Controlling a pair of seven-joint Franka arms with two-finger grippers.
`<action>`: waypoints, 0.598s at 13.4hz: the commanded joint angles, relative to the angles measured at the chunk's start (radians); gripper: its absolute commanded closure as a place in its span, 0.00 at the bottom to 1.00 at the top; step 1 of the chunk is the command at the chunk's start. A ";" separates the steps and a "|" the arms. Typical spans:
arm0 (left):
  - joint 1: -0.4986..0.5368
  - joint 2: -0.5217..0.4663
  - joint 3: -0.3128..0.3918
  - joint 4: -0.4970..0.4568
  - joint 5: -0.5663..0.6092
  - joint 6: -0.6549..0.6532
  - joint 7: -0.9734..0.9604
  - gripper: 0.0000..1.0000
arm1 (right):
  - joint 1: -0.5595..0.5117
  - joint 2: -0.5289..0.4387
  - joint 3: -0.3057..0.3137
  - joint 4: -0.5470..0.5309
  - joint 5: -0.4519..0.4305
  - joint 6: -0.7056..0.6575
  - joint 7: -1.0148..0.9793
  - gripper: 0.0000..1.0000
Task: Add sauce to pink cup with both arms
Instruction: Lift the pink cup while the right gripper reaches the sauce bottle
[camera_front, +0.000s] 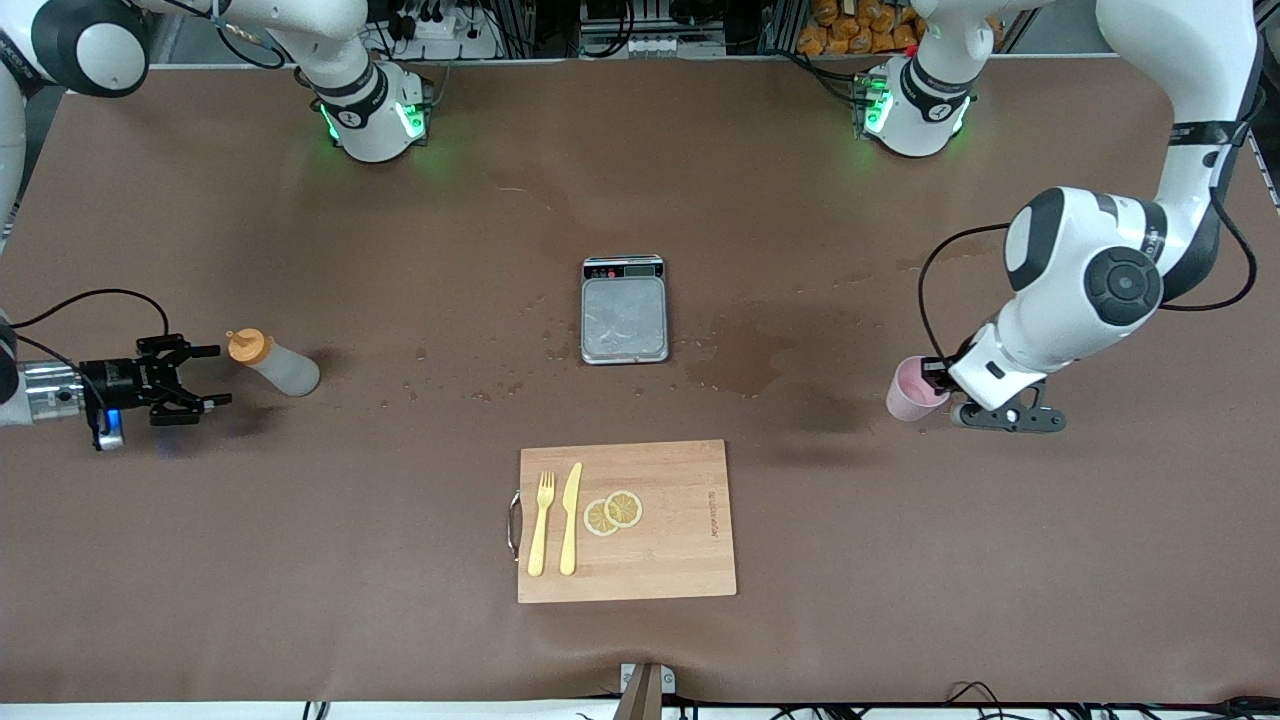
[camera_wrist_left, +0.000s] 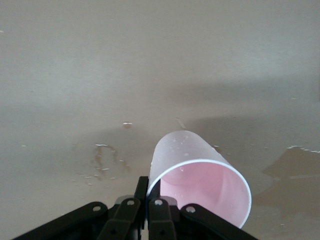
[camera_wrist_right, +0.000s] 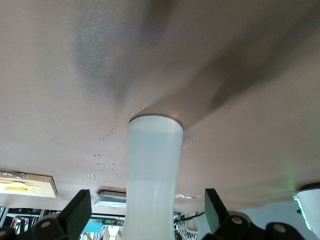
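Note:
The sauce bottle (camera_front: 278, 364) stands upright at the right arm's end of the table, its orange cap (camera_front: 247, 346) up near my right gripper (camera_front: 210, 376). That gripper is open and low, just short of the cap. In the right wrist view the whitish bottle (camera_wrist_right: 152, 175) runs between the spread fingers (camera_wrist_right: 80, 210) without touching them. At the left arm's end, my left gripper (camera_wrist_left: 148, 192) is shut on the rim of the pink cup (camera_wrist_left: 200, 175). The pink cup (camera_front: 912, 390) is tilted, mouth toward the gripper, well above the table.
A steel kitchen scale (camera_front: 624, 310) sits mid-table. Nearer the front camera lies a wooden cutting board (camera_front: 680, 540) with a yellow fork (camera_front: 541, 522), a knife (camera_front: 570, 518) and lemon slices (camera_front: 613, 512). Wet stains (camera_front: 745, 360) mark the brown table beside the scale.

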 joint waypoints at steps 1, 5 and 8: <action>-0.003 0.015 -0.067 0.037 0.009 -0.022 -0.080 1.00 | -0.017 0.053 0.016 0.036 0.027 -0.017 0.021 0.00; -0.099 0.039 -0.118 0.076 0.011 -0.021 -0.289 1.00 | -0.006 0.081 0.018 0.027 0.050 -0.024 0.020 0.00; -0.200 0.039 -0.118 0.096 0.015 -0.021 -0.437 1.00 | -0.002 0.096 0.022 0.007 0.063 -0.025 0.018 0.00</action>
